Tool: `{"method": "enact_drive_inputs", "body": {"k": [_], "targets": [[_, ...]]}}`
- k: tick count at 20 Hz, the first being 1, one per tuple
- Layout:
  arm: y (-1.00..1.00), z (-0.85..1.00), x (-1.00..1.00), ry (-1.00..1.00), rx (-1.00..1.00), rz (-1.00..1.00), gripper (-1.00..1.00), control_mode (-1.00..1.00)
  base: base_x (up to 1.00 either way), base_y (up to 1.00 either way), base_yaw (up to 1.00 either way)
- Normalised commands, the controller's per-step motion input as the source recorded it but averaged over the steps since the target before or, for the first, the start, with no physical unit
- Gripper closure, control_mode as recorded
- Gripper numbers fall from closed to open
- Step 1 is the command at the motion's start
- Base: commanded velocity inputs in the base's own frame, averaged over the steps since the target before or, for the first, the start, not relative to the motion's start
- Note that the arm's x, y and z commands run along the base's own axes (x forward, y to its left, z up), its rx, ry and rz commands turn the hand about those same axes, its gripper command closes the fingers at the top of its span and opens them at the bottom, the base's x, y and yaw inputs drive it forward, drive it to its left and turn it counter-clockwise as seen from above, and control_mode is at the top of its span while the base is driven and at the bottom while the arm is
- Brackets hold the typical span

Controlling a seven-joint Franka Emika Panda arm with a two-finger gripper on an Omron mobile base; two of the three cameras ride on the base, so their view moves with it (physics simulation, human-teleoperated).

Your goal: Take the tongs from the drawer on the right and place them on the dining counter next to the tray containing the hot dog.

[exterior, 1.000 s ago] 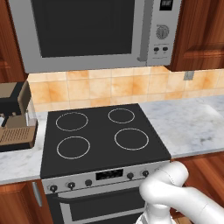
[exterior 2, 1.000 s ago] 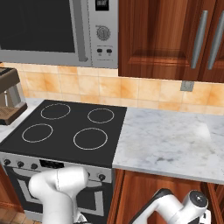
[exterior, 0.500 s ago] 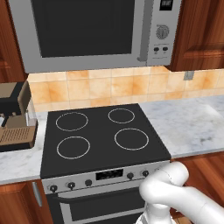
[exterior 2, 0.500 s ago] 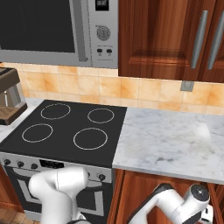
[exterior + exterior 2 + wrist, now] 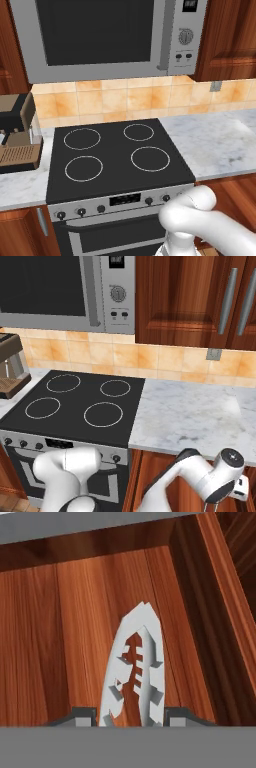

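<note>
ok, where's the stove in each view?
Left base view: stove in the centre, coffee machine to its left.
Right base view: stove left of centre, marble worktop to its right.
Hand view: looks into the wood drawer, tongs between the pincer tips.
Shared landmark: the microwave dial above the stove.
</note>
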Motion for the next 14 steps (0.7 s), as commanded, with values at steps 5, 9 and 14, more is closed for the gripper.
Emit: {"method": "enact_drive_inputs", "body": {"k": [5, 9, 14], "targets": [[0.27, 0.75, 0.01, 0.11, -0.02, -0.06, 1.00, -1.00, 0.00, 0.00, 0.00], [0.22, 0.70, 0.00, 0.09, -0.02, -0.06, 1.00, -1.00, 0.00, 0.00, 0.00], [0.29, 0.58, 0.02, 0.09, 0.00, -0.07, 1.00, -1.00, 0.00, 0.00, 0.00]]}}
